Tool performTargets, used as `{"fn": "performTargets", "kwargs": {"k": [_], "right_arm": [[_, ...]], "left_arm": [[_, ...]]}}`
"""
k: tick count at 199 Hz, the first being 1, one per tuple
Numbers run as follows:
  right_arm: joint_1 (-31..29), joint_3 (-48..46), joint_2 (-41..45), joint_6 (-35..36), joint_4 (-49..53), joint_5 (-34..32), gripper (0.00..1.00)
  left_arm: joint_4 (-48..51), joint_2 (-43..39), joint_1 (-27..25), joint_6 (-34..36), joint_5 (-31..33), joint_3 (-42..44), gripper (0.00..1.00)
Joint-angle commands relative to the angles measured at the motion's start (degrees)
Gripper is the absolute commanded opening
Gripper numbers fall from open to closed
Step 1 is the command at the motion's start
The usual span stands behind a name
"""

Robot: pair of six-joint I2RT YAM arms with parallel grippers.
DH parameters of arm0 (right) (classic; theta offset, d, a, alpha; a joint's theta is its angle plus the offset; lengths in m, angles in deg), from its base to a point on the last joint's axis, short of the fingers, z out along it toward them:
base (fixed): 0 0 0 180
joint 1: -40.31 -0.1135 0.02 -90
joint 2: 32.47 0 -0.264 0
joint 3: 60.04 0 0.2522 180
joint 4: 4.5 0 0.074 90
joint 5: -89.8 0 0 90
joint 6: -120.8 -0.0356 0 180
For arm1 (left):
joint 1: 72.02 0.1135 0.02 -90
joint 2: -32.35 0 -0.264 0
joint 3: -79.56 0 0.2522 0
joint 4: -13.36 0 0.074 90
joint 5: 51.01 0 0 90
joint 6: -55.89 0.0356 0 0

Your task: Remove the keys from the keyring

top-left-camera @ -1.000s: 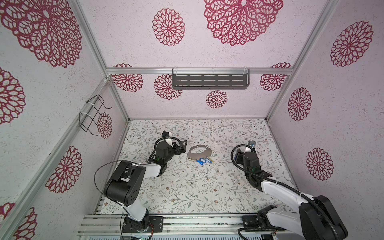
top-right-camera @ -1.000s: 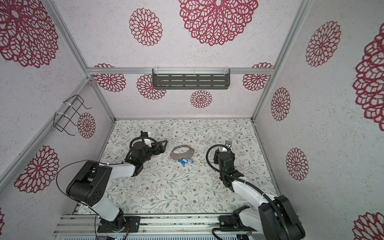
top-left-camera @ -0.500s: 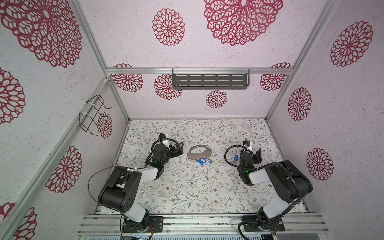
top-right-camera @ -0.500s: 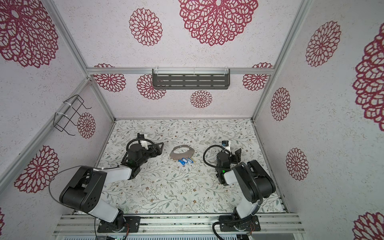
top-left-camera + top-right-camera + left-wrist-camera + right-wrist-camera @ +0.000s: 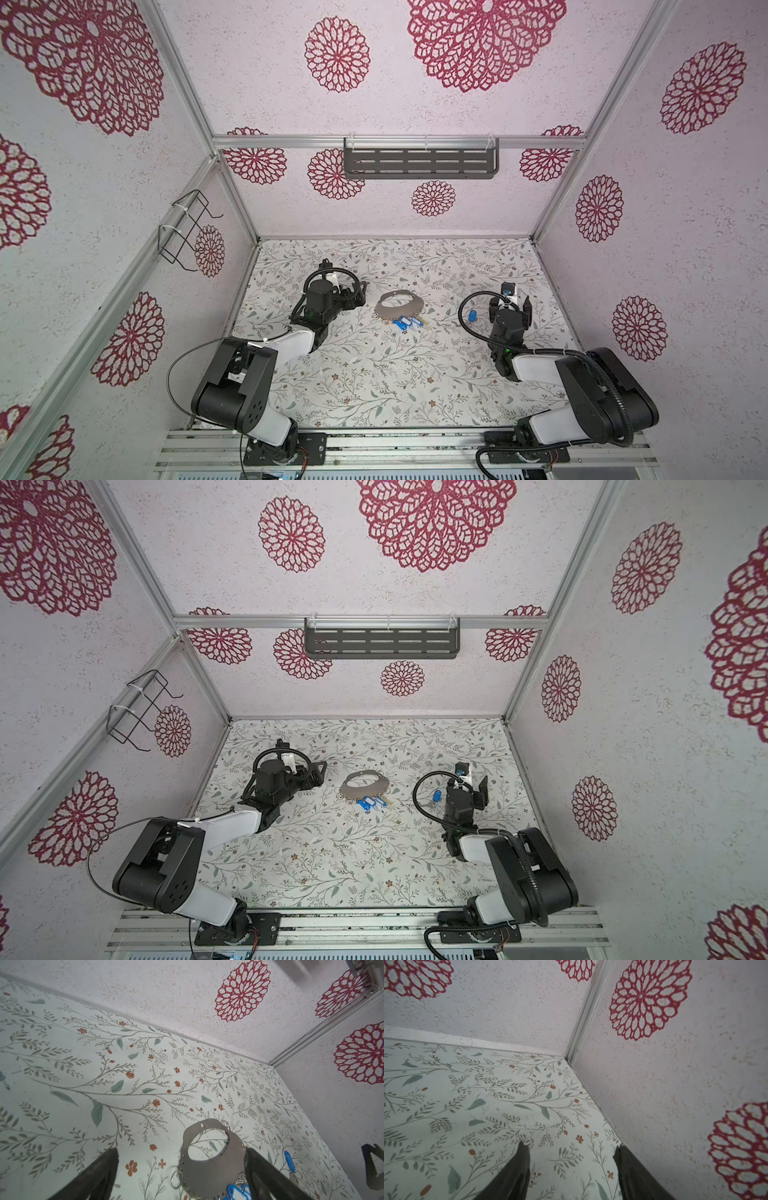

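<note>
- Currently the keyring (image 5: 400,314) lies flat on the table (image 5: 374,374), roughly mid-table between the two arms; seen in both top views (image 5: 365,794).
- A bunch of keys (image 5: 405,325) w/ blue tags sits at the keyring's near rim, tags fanned out on the table toward the arm bases.
- In the left wrist view the bunch (image 5: 233,1191) hangs off the rim by small split rings. The key blades are mostly hidden, so no count is possible.
- A loose key (image 5: 471,316) w/ a blue tag lies apart from the keyring on the right side, just beside the right arm's cable; it also shows in the left wrist view (image 5: 289,1160).
- The left gripper (image 5: 360,294) is low over the table, pointing at the keyring's left edge. Its jaws are spread wide, nothing held.
- In the left wrist view the keyring plate (image 5: 209,1174) sits between the fingers (image 5: 264,1174), its edge hidden behind one of them. Can't tell if they touch.
- A small empty split ring (image 5: 175,1176) lies at the plate's rim.
- The right gripper (image 5: 512,305) is on the right side of the table, well apart from the keyring, pointing toward the back corner.
- In the right wrist view its jaws (image 5: 571,1146) are parted, not fully wide, w/ only bare table between them and nothing gripped.
</note>
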Motion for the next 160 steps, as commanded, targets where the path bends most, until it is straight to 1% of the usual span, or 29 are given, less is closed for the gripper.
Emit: {"fn": "performTargets", "kwargs": {"k": [1,20,30,40,49,60,71,73,75,77,82,89,98,101,106,110,119,128,141,149,160], "right_arm": [[1.8,-1.2,-0.4,-4.1,-3.3,3.7,0.69],[3.8,-2.3,-2.5,-6.8,-7.7,7.0,0.72],[4.8,-3.1,-4.3,-6.6,-11.2,9.3,0.75],[5.8,-2.8,-2.8,-8.4,-7.5,11.4,0.77],[7.4,-4.1,-3.1,-9.3,-10.1,14.5,0.77],[10.1,-5.5,-2.2,-12.0,-10.7,17.8,0.78],[12.0,-6.5,-2.0,-13.3,-11.7,21.3,0.85],[12.3,-6.5,-2.0,-13.4,-11.7,22.0,0.89],[12.7,-6.6,-2.1,-13.7,-11.7,22.7,0.96],[13.0,-6.7,-2.3,-13.9,-11.9,23.3,0.98],[13.4,-7.1,-3.9,-14.8,-13.9,23.1,0.99],[13.9,-7.9,-7.1,-14.5,-20.2,21.6,0.99],[13.9,-7.4,-4.0,-16.0,-13.5,21.9,0.99],[13.9,-7.2,-4.2,-16.1,-13.5,21.3,0.99],[13.9,-7.4,-5.6,-15.1,-16.8,20.9,0.99],[13.7,-7.5,-6.3,-14.4,-18.0,21.7,0.99],[13.3,-7.0,-5.0,-14.5,-14.6,22.0,0.99],[13.3,-6.2,-5.9,-14.1,-14.8,21.7,0.99],[13.3,-3.8,-5.4,-14.2,-9.5,22.9,0.99],[12.9,-3.7,-5.9,-13.4,-10.1,22.1,0.99],[12.8,-4.3,-5.8,-13.0,-11.2,23.1,0.99]], "left_arm": [[3.2,1.0,0.3,2.0,0.0,-2.1,0.97],[3.4,1.3,0.3,1.9,0.1,-2.8,0.97],[3.5,1.3,0.3,1.7,0.1,-3.0,0.97],[3.7,1.4,0.3,1.3,0.2,-3.2,0.97],[4.1,1.1,0.3,1.3,0.2,-3.3,0.97],[4.8,0.9,0.3,1.4,0.2,-3.3,0.97],[5.9,0.2,0.3,2.1,0.3,-3.4,0.97],[6.2,0.1,0.3,2.5,0.4,-3.4,0.97],[6.4,0.0,0.3,2.6,0.4,-3.4,0.97],[6.7,-0.2,0.3,3.0,0.5,-3.4,0.97],[7.4,-0.6,0.3,3.9,0.8,-3.5,0.97],[8.5,-1.2,0.3,5.2,1.3,-3.8,0.97],[10.3,-2.0,0.3,6.9,2.1,-4.3,0.97],[11.0,-2.2,0.3,7.5,2.5,-4.5,0.97],[12.2,-2.6,0.3,8.7,3.0,-5.1,0.97],[13.2,-2.8,0.3,9.7,4.2,-5.5,0.97],[15.5,-3.0,0.3,11.6,6.6,-6.8,0.97],[18.1,-3.1,0.4,14.0,9.7,-8.4,0.97],[23.8,-3.3,0.7,17.8,12.6,-11.3,0.97],[26.7,-3.6,0.7,19.6,15.3,-12.9,0.97],[28.9,-4.4,0.9,21.5,19.7,-14.1,0.97]]}}
